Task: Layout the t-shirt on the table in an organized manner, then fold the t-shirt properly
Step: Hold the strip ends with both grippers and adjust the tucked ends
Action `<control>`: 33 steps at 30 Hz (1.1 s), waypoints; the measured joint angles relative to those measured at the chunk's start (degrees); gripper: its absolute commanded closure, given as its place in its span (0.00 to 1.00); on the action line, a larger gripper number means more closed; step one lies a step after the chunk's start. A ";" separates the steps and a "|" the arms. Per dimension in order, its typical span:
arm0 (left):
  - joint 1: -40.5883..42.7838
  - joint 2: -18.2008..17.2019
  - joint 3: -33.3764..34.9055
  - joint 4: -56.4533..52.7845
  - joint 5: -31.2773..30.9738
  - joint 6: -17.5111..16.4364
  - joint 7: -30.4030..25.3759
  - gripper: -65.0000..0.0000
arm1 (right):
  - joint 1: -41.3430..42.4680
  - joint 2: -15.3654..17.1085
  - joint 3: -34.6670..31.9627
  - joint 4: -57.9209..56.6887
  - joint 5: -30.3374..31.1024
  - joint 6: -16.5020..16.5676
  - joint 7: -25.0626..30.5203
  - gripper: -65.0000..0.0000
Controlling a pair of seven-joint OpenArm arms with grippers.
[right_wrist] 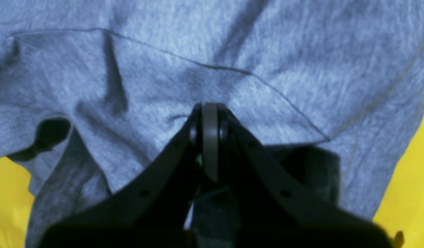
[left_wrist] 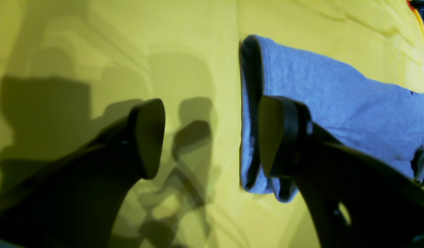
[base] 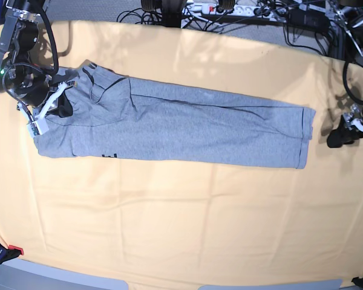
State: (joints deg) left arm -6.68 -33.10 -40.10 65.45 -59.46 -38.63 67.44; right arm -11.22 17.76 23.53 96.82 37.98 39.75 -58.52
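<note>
The grey t-shirt (base: 181, 130) lies folded into a long strip across the table (base: 181, 223), with a bit of dark lettering showing at its lower left edge. My right gripper (base: 65, 107) is at the strip's left end. In the right wrist view it is shut (right_wrist: 210, 115), its tips resting over the wrinkled t-shirt (right_wrist: 267, 51); no fabric shows between them. My left gripper (base: 334, 139) hovers just off the strip's right end. In the left wrist view it is open (left_wrist: 212, 137), and one finger (left_wrist: 277, 134) overlaps the t-shirt's (left_wrist: 335, 103) hem edge, with nothing between the fingers.
Cables and a power strip (base: 230, 9) run along the table's far edge. A red and black clamp (base: 6, 251) sits at the front left corner. Yellow table cloth (left_wrist: 94, 51) spreads left of the hem.
</note>
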 measured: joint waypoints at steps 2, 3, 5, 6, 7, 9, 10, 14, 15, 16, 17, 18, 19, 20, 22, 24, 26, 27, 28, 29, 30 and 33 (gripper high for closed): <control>0.02 1.46 0.00 -0.02 0.00 0.00 0.04 0.34 | 0.00 0.00 0.00 0.00 -0.04 0.00 -0.24 1.00; 0.02 1.97 0.39 -0.02 0.00 0.00 0.00 0.34 | 0.00 0.00 0.00 0.00 0.00 0.00 -0.48 1.00; 0.00 2.60 1.90 -0.02 0.00 0.00 -0.02 0.34 | 0.00 0.00 -0.02 0.00 0.20 0.02 -0.52 1.00; 0.00 2.80 2.91 -0.02 -0.02 0.00 0.00 0.34 | 0.00 0.02 0.00 0.00 1.01 0.00 -0.66 1.00; 0.02 2.97 4.09 -0.02 -0.02 0.00 0.00 0.33 | -0.02 0.02 0.00 -0.04 1.05 0.00 -0.63 1.00; -0.11 3.45 6.56 0.04 -0.57 -0.02 -1.27 0.33 | 0.00 0.02 0.00 -0.04 1.03 0.00 -0.66 1.00; -0.20 3.48 7.69 0.04 -0.52 -0.02 -2.01 0.33 | -0.02 0.02 0.00 -0.04 1.03 0.00 -0.66 1.00; -0.35 3.48 11.17 0.15 0.46 0.70 -4.94 0.33 | 0.00 0.02 0.00 -0.04 1.07 0.00 -0.85 1.00; -0.39 3.45 11.93 0.15 0.37 0.76 -4.96 0.33 | 0.00 0.02 0.00 -0.04 1.07 0.00 -0.85 1.00; -0.50 3.45 12.68 0.20 0.35 1.07 -5.05 0.33 | 0.00 0.02 0.00 -0.04 1.05 0.00 -0.85 1.00; -0.50 3.43 13.33 0.22 0.28 1.22 -5.14 0.33 | 0.00 0.00 0.00 -0.04 1.05 0.00 -0.85 1.00; -0.52 3.43 13.92 0.31 -0.11 1.88 -5.14 0.33 | 0.00 0.00 0.00 -0.04 1.03 0.00 -0.85 1.00; -0.52 3.45 14.34 0.39 -0.15 1.99 -5.11 0.33 | 0.00 0.00 0.00 -0.04 1.05 0.00 -0.85 1.00; -0.52 3.45 14.78 0.44 -0.46 1.99 -5.05 0.33 | 0.00 0.00 0.00 -0.04 1.05 0.00 -0.85 1.00; -0.66 3.67 15.37 0.44 -1.29 2.05 -4.15 0.33 | 0.00 0.00 0.00 -0.04 1.05 0.00 -0.85 1.00; -0.83 4.33 15.45 0.48 -3.37 2.01 -1.36 0.33 | 0.00 0.02 0.00 -0.04 1.05 0.00 -0.85 1.00; -0.81 5.05 15.45 0.48 -4.74 1.92 0.13 0.36 | 0.00 0.00 0.00 -0.04 1.05 0.00 -0.85 1.00; -0.81 5.29 15.45 0.52 -4.63 1.92 0.07 0.38 | 0.00 0.00 0.00 -0.04 1.05 0.00 -0.85 1.00; -0.83 5.35 15.45 0.52 -4.61 1.92 0.09 0.42 | 0.00 0.02 0.00 -0.04 1.09 0.00 -0.85 1.00; -0.81 5.35 15.45 0.52 -4.63 1.95 0.31 0.48 | 0.00 0.00 0.00 -0.04 1.11 0.00 -0.85 1.00; -0.81 5.35 15.50 0.52 -5.09 1.97 1.25 0.56 | 0.00 0.02 0.00 -0.04 1.05 0.00 -0.85 1.00; -0.66 5.55 15.78 0.39 -4.96 2.10 2.16 0.94 | 0.00 0.00 0.00 -0.04 1.05 0.00 -0.85 1.00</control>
State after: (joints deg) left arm -7.33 -27.55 -24.32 65.84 -64.42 -36.53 69.60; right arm -11.22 17.76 23.53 96.77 39.03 39.75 -59.37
